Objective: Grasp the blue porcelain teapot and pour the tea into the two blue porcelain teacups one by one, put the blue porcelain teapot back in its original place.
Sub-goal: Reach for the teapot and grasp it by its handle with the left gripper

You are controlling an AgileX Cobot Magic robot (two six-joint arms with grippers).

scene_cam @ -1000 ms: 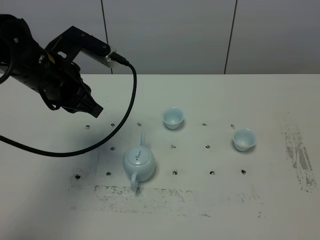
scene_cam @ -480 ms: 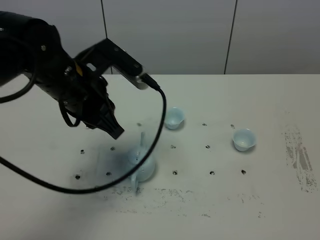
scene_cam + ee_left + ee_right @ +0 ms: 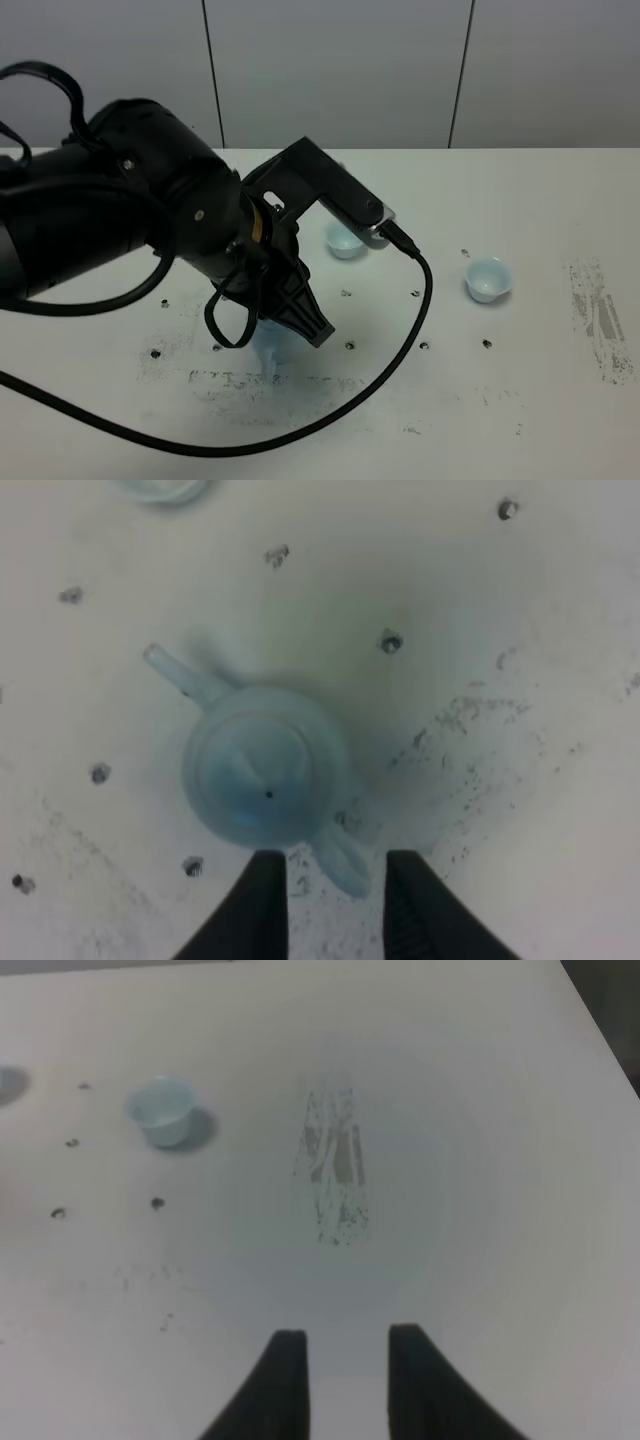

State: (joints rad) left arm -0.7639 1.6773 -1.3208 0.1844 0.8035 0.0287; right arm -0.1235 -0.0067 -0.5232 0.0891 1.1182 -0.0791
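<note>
My left pincer (image 3: 335,912) is spread apart over the round pale-blue porcelain teapot (image 3: 265,780), above its 6 o'clock handle (image 3: 341,865), so a crooked squeeze could spin it.

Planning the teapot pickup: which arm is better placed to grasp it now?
Left. The left gripper hangs open above the teapot, its handle lined up between the fingers. The right gripper, open too, sits over bare table by a cup, with no teapot in its view.

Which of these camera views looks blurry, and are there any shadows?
Left wrist: hazy, and the blue porcelain teapot has smeared edges. Right wrist: soft too, and the teacup casts a small shadow beside it. Exterior high: the sharpest of the three, evenly lit.
</note>
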